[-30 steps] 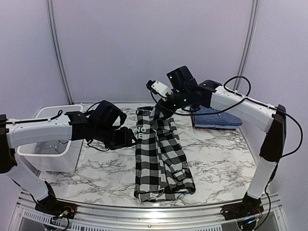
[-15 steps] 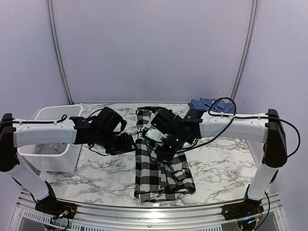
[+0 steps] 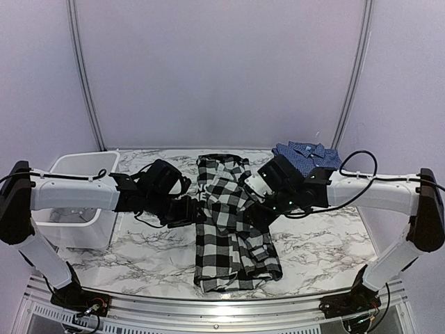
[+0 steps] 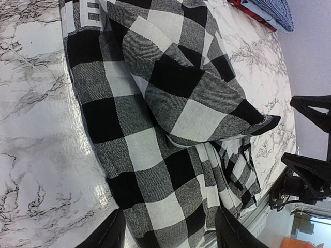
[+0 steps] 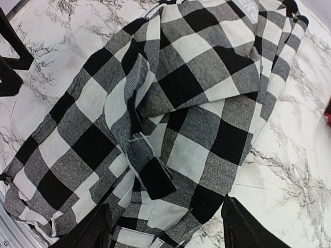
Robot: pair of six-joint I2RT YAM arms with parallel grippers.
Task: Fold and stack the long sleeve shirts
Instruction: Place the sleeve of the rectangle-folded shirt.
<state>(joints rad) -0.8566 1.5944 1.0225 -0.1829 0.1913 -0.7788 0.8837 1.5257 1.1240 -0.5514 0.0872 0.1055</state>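
Hovering low over the black-and-white checked shirt, my left gripper and right gripper both have jaws apart, clamping nothing. Its coarse woven cloth lies mid-table in a long, rumpled strip on the glossy marble table. The fine-checked blue shirt lies folded at 2 o'clock. The white plastic bin stands at 9 o'clock, its contents unclear.

white block lettering on the black-and-white shirt is partly hidden, only a few letters readable.
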